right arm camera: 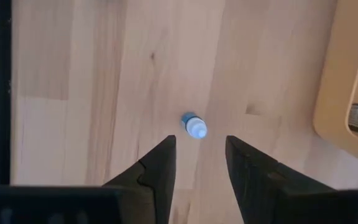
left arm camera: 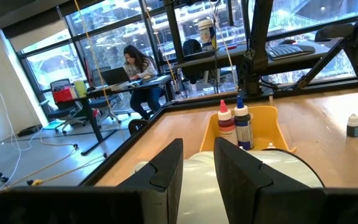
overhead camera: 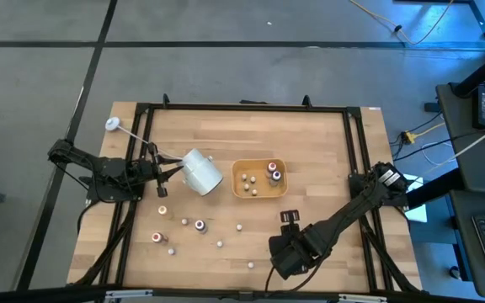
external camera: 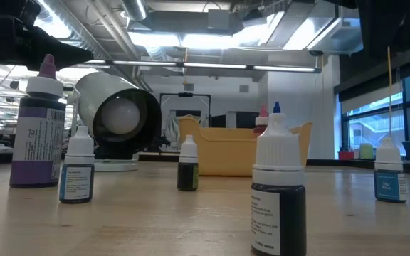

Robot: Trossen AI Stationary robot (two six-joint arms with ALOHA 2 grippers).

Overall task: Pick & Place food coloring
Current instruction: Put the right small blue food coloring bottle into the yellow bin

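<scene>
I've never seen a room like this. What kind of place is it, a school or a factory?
Probably a robotics lab in an office-like building. A wooden table has two robot arms, a person works at a desk behind, and there are big windows.

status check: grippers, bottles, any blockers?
Left gripper part open and empty near white lamp. Right gripper open above a blue-labelled bottle. Several bottles already in the orange tray. No blockers.

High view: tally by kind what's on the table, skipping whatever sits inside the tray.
Loose food coloring bottles: 8 visible
White lamp: 1
Orange tray: 1
Total: 10
</scene>
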